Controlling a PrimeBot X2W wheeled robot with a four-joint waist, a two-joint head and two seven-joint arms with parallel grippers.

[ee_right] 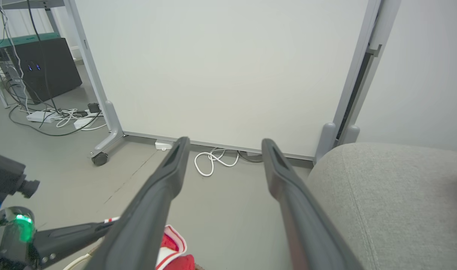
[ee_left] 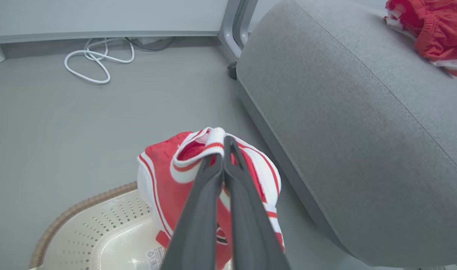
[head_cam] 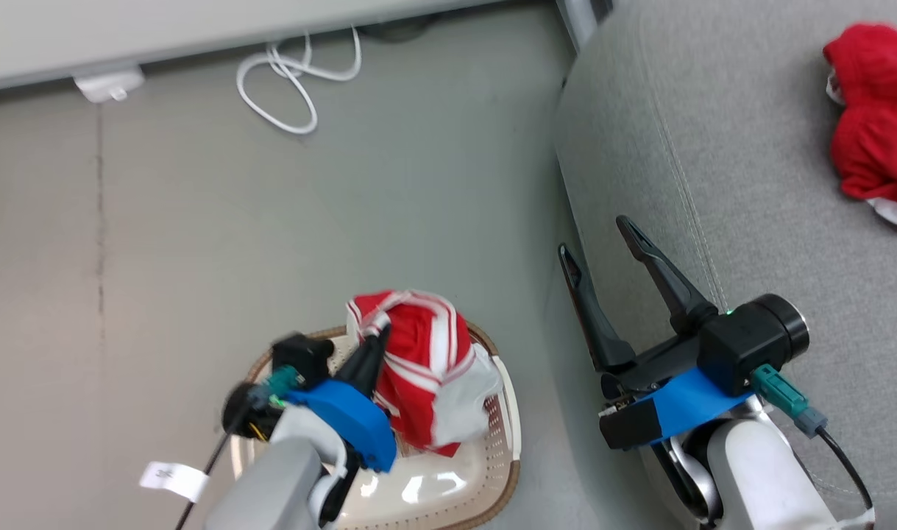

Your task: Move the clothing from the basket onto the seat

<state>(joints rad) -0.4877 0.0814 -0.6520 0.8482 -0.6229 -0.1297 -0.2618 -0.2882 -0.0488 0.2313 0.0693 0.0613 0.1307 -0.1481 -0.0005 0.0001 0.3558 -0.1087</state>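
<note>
The left claw (ee_left: 224,148) is clamped on the white-banded edge of a red jersey (ee_left: 162,176), which hangs bunched up over the basket. It is probably soft and light and will drape and swing, and that band looks like the firmest hold. The right claw (head_cam: 595,239), fingers apart, hovers at the seat's (head_cam: 713,147) edge.

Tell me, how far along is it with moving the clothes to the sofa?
Done: one red garment lies on the seat. In hand: the left gripper is shut on a second garment, held up over the basket. The right gripper is open, empty. Left: carrying it across.
</note>
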